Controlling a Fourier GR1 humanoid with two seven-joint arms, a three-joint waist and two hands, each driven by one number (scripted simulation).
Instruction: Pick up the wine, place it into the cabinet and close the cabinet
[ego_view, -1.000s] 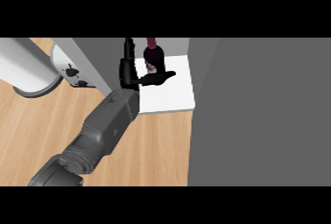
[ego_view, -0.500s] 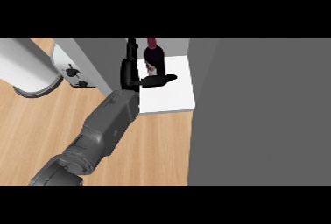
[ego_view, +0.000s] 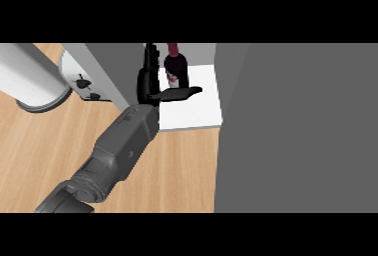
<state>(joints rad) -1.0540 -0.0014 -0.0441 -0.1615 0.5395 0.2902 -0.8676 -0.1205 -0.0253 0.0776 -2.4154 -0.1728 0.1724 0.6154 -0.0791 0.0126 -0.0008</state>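
Wine bottle (ego_view: 176, 65) is standing upright inside the open cabinet, on its white shelf (ego_view: 198, 107), toward the shelf's back left. One robot hand (ego_view: 151, 82) is reaching in from the lower left on a grey forearm (ego_view: 118, 150), fingers stretched straight along the bottle's left side, thumb (ego_view: 177, 93) sticking out flat in front of the bottle's base; not curled round it. Grey cabinet door (ego_view: 295, 130) is filling the right side. White cylinder (ego_view: 29, 80) and a small white appliance (ego_view: 85, 82) are sitting at the wooden bench's (ego_view: 44, 145) far left.
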